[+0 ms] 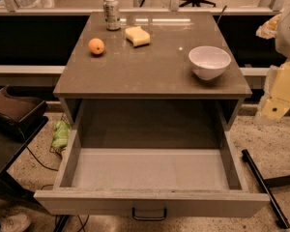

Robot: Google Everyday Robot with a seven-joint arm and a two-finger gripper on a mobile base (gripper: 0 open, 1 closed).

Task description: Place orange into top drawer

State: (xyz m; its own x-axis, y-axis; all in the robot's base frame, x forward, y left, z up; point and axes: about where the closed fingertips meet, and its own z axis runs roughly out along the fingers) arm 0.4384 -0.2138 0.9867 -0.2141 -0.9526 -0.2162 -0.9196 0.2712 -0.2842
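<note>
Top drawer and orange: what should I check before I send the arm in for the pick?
1. Wide grey-brown top drawer pulled fully out: ok.
2. Nothing lying on the drawer's flat grey bottom: ok.
3. Small round orange in plain sight on the brown tabletop, left rear: ok.
4. Orange stands apart from the silver soda can and the pale yellow rectangular sponge: ok.
5. Round white bowl sits at the right front, away from the orange: ok.
6. Pale yellow gripper over the orange: not ok; it hangs at the right edge of the view, beside the table.
</note>
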